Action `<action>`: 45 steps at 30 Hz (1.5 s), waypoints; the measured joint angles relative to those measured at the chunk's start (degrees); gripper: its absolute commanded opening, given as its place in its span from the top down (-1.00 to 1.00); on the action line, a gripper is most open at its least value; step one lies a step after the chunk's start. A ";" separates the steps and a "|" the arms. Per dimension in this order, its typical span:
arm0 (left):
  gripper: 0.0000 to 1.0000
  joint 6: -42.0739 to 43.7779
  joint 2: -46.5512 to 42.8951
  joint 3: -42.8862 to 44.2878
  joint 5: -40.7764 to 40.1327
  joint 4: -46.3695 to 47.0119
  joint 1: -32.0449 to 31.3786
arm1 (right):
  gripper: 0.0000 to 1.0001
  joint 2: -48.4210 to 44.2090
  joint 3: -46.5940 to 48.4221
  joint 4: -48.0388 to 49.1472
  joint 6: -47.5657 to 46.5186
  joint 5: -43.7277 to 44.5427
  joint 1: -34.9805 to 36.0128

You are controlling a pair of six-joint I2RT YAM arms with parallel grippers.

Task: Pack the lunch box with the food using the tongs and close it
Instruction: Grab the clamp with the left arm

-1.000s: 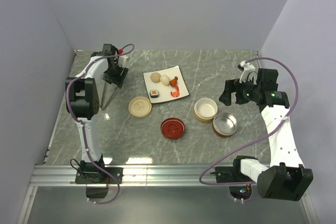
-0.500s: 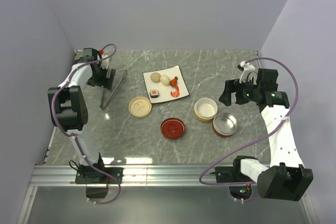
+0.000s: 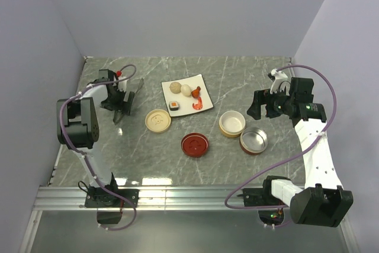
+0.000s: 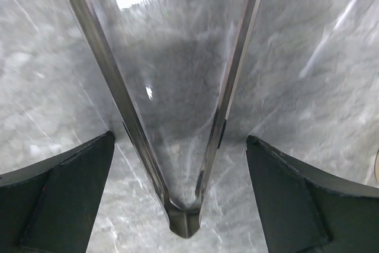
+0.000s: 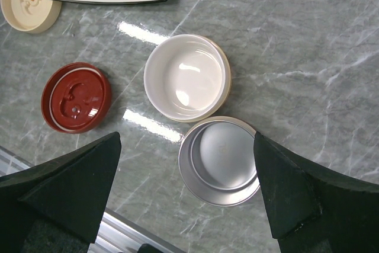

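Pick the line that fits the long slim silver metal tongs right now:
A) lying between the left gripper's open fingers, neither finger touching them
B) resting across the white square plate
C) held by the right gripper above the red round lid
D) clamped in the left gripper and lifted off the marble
A: in the left wrist view the tongs lie between the left gripper's wide-open fingers, with bare marble showing on each side.
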 measured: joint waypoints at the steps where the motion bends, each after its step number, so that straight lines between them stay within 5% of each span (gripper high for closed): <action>1: -0.99 -0.07 -0.50 -0.85 0.04 1.57 0.00 | -0.99 0.00 0.00 0.00 0.00 0.00 0.00; 15: -0.84 -2.47 -3.41 -7.78 6.21 17.59 0.52 | -0.99 0.00 0.00 0.00 0.00 0.07 0.00; 45: -0.68 -0.92 3.26 -0.24 4.50 16.28 0.68 | -0.99 0.00 -0.02 0.00 0.00 0.37 0.00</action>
